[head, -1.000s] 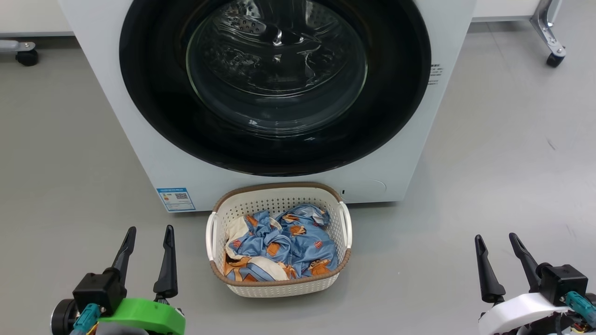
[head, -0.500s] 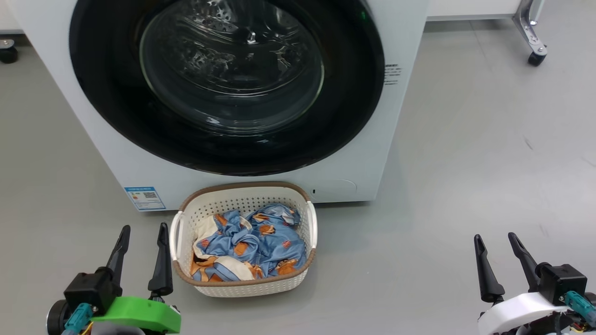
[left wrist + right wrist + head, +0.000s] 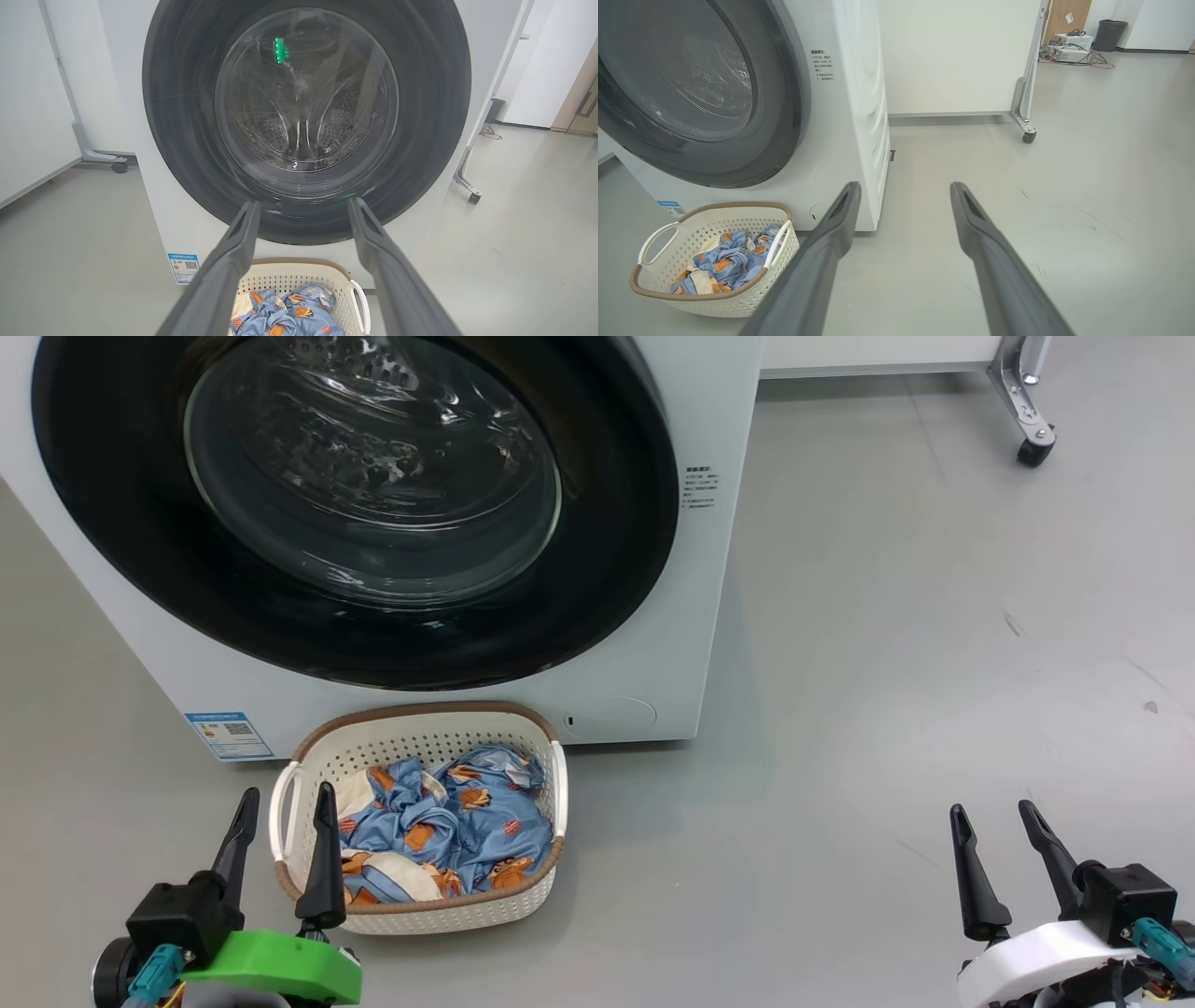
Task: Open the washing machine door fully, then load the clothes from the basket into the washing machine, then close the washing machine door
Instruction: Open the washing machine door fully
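Observation:
The washing machine (image 3: 709, 569) is a white front-loader and its door (image 3: 607, 541), a black rim around bulging glass, is shut. On the floor before it stands the cream basket (image 3: 420, 733) holding the light-blue printed clothes (image 3: 448, 821). My left gripper (image 3: 288, 791) is open at the lower left, its fingers seen over the basket's left handle. My right gripper (image 3: 991, 808) is open at the lower right, far from the basket, over bare floor. The left wrist view has the left gripper (image 3: 303, 203) facing the door (image 3: 187, 140). In the right wrist view the right gripper (image 3: 906, 185) points past the machine's right corner (image 3: 859, 93).
A metal frame leg on a caster (image 3: 1027, 429) stands at the back right, under a white panel (image 3: 962, 56). A blue label sticker (image 3: 229, 735) is low on the machine's front. Wide grey floor lies right of the machine. A bin (image 3: 1108, 32) stands far off.
The head camera has turned to the right, so machine and basket sit further left in its picture. Both grippers keep their places in it, open; the left one now overlaps the basket's left edge.

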Available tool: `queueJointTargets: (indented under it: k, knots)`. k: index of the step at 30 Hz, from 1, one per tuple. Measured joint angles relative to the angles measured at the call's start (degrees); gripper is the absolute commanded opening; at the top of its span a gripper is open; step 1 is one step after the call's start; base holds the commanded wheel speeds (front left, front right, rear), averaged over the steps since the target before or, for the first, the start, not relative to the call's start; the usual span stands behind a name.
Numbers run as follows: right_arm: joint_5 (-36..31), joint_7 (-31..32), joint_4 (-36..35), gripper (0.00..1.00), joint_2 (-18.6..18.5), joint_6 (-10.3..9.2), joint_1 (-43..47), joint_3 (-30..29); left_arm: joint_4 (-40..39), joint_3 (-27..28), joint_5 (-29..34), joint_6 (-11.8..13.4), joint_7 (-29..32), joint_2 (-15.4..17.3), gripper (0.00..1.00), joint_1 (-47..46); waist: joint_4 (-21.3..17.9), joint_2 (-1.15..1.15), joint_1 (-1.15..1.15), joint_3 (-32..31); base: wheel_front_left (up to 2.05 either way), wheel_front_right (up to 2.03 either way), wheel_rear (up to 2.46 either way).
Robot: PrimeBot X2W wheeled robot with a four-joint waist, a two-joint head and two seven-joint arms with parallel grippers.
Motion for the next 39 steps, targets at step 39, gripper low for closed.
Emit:
queueJointTargets:
  k: [39]
  knots:
    - [0.4, 0.0, -0.9, 0.81, 0.0, 0.00, 0.0, -0.3, 0.0, -0.1, -0.1, 0.0, 0.0, 0.0, 1.00, 0.0, -0.2, 0.00, 0.00, 0.2, 0.15, 0.15, -0.30]
